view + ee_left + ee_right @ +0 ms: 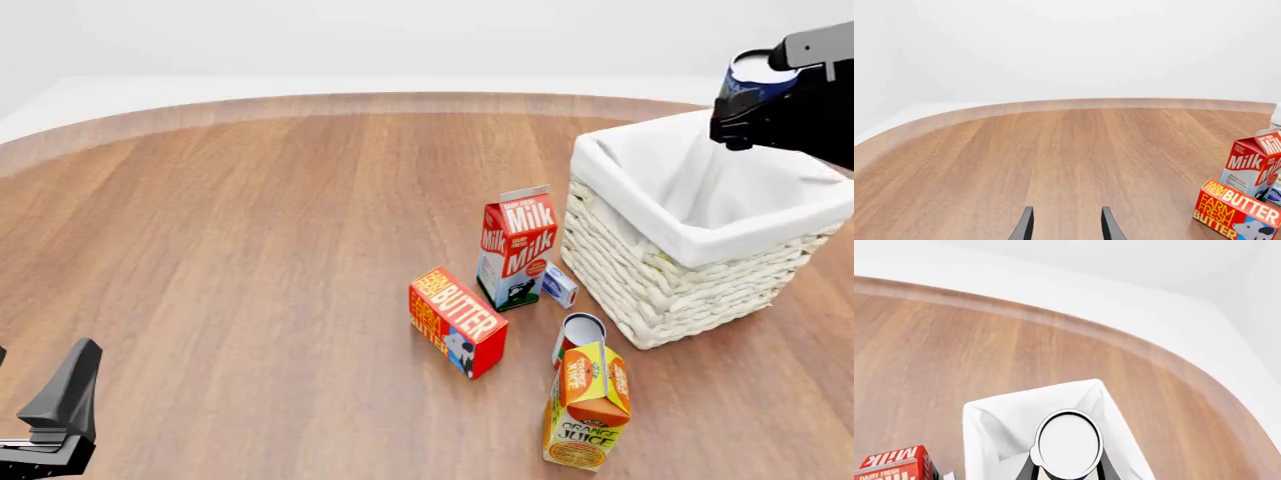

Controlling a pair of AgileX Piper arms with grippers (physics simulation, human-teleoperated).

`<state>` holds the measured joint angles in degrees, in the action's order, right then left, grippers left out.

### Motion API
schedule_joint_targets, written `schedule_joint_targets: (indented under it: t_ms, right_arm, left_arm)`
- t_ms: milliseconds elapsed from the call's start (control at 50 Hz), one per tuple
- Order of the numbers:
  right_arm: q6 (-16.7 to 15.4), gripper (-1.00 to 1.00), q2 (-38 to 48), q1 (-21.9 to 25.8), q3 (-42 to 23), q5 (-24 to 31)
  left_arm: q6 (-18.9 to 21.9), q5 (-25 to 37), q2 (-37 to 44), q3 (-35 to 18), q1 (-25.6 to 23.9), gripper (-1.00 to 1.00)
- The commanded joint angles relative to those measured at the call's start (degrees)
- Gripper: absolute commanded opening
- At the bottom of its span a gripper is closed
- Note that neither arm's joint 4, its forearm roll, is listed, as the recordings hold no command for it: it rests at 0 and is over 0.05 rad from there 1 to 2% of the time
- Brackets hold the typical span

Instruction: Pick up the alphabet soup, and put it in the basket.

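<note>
The alphabet soup can (pixel 751 78), blue with a pale top, is held in my right gripper (pixel 761 105) high above the far right part of the basket (pixel 667 280). In the right wrist view the can's pale top (pixel 1069 444) sits between the fingers, over the basket's white lining (pixel 997 430). The basket is a large whitish wicker square with white cloth lining and looks empty inside. My left gripper (pixel 1066 222) is open and empty, low over bare table at the front left, and shows in the front view (pixel 54 415).
A milk carton (pixel 518 245), a butter box (pixel 457 320), a small blue-and-white box (pixel 559 284), a red-and-white can (pixel 579 335) and an orange juice carton (pixel 587 405) stand left of and in front of the basket. The milk (pixel 1253 167) and butter (pixel 1234 210) show in the left wrist view.
</note>
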<state>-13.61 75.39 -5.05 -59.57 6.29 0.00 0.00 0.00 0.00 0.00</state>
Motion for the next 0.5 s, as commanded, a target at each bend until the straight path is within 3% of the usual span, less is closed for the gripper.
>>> schedule_joint_targets:
  t_ms: [20,360,500]
  right_arm:
    - [-0.34,-1.0,1.15,0.99,-2.37,2.85]
    - [-1.16,-1.0,3.28,1.06,-3.74,4.98]
    - [-2.14,-1.0,5.18,1.21,-7.55,7.84]
  left_arm:
    - [0.0,0.0,0.0,0.0,0.0,1.0]
    - [0.0,0.0,0.0,0.0,0.0,1.0]
    - [0.0,0.0,0.0,0.0,0.0,1.0]
